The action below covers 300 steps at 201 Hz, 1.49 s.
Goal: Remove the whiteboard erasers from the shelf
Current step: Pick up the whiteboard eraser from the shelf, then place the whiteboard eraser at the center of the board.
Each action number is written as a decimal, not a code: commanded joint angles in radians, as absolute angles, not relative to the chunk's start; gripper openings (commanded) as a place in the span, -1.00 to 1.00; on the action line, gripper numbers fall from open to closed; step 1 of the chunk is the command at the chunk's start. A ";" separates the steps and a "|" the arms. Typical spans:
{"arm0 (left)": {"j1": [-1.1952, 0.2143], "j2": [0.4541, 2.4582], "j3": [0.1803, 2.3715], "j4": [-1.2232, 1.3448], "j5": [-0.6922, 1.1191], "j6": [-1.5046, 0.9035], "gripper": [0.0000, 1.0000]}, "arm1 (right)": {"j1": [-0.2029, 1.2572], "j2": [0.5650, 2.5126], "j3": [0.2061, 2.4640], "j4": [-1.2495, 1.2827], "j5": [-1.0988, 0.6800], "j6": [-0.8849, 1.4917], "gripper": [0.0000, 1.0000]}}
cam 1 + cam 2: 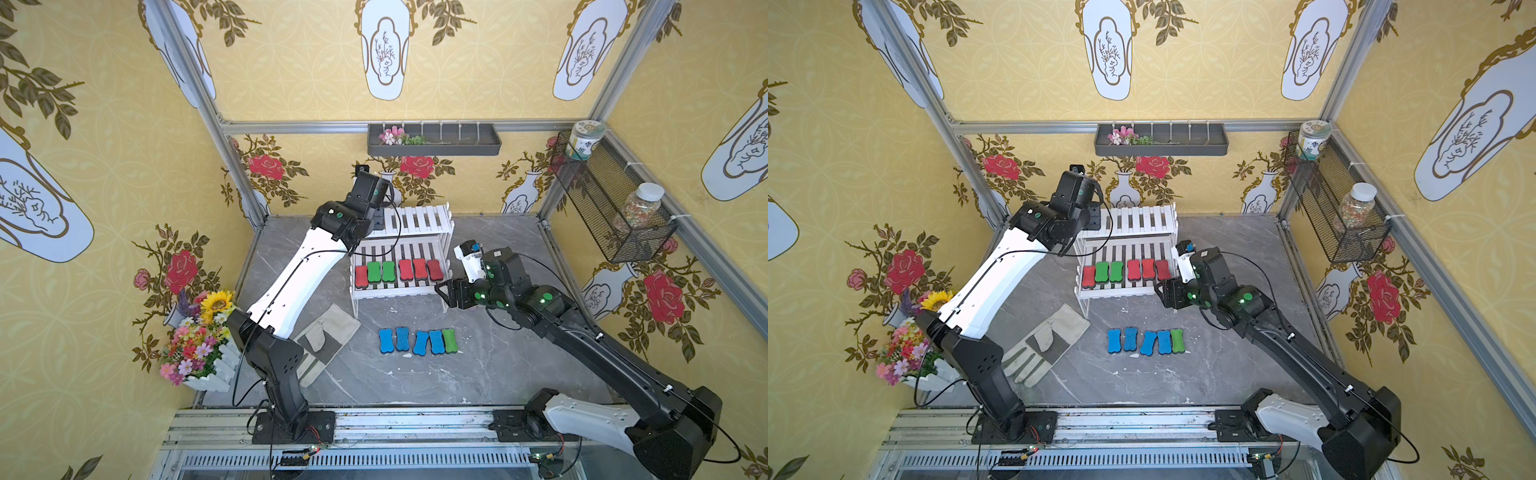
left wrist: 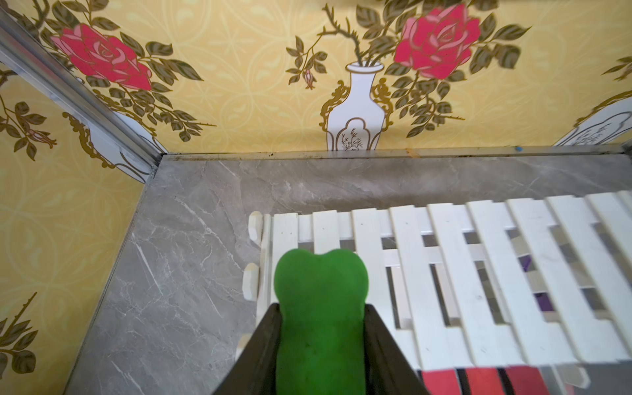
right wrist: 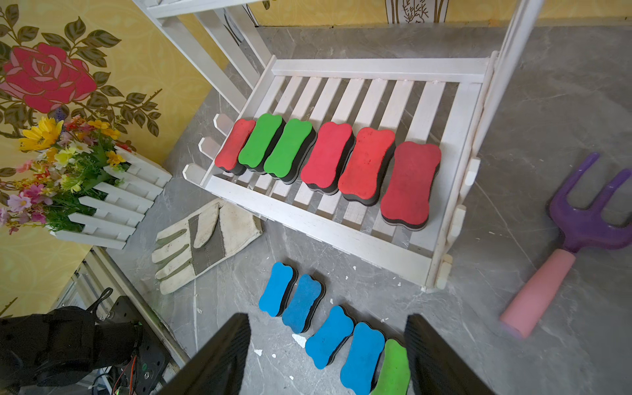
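1. Only the left wrist view showed the left gripper (image 2: 321, 309) clamped on a green eraser (image 2: 319, 280) over the shelf (image 2: 478, 246) top tier.
2. Right wrist view caught a purple fork (image 3: 581, 219) right of the shelf, hidden in both top views. Right gripper (image 3: 327, 319) jaws gaped, empty.
3. Lower tier held six erasers (image 1: 405, 270), with five erasers (image 1: 420, 341) on the grey marble tabletop (image 1: 519, 374) nearer. Yellow rose wallpaper (image 1: 311, 62) all around.
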<state>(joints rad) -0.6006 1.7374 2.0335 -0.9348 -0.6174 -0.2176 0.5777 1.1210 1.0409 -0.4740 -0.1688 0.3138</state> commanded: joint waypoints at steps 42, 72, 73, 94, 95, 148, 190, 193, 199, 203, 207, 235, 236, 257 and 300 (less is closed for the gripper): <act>-0.829 1.322 1.480 -0.875 -0.745 -0.568 -0.26 | 0.558 1.116 1.046 -0.450 -0.151 0.307 0.51; -0.998 1.192 1.188 -0.906 -0.767 -0.854 -0.27 | 0.548 1.122 1.057 -0.449 -0.155 0.302 0.51; -1.001 1.191 1.180 -0.907 -0.767 -0.863 -0.26 | 0.548 1.123 1.057 -0.449 -0.155 0.301 0.51; -1.088 1.180 1.045 -0.895 -0.749 -1.014 -0.28 | 0.543 1.127 1.054 -0.439 -0.158 0.307 0.51; -1.091 1.181 1.039 -0.894 -0.748 -1.019 -0.29 | 0.543 1.127 1.054 -0.439 -0.157 0.307 0.51; -1.143 1.263 0.826 -0.686 -0.641 -1.110 -0.23 | 0.536 1.118 1.071 -0.468 -0.140 0.305 0.51; -1.109 1.361 0.733 -0.560 -0.593 -1.068 -0.22 | 0.531 1.115 1.093 -0.494 -0.129 0.299 0.51; -1.103 1.365 0.727 -0.550 -0.585 -1.064 -0.22 | 0.531 1.115 1.095 -0.496 -0.129 0.298 0.51; -1.088 1.369 0.713 -0.531 -0.574 -1.053 -0.24 | 0.531 1.116 1.098 -0.497 -0.129 0.298 0.51; -1.078 1.372 0.706 -0.520 -0.569 -1.050 -0.24 | 0.531 1.115 1.100 -0.498 -0.128 0.298 0.51; -1.069 1.374 0.698 -0.510 -0.565 -1.047 -0.24 | 0.531 1.115 1.101 -0.499 -0.127 0.297 0.51; -1.016 1.391 0.666 -0.441 -0.551 -0.998 -0.25 | 0.531 1.109 1.099 -0.501 -0.123 0.299 0.51; -1.015 1.393 0.666 -0.439 -0.550 -0.998 -0.25 | 0.531 1.109 1.099 -0.500 -0.122 0.300 0.51; -1.006 1.421 0.671 -0.421 -0.556 -0.983 -0.25 | 0.531 1.109 1.096 -0.502 -0.120 0.303 0.51; -0.996 1.468 0.702 -0.439 -0.589 -0.962 -0.25 | 0.531 1.106 1.102 -0.509 -0.114 0.307 0.51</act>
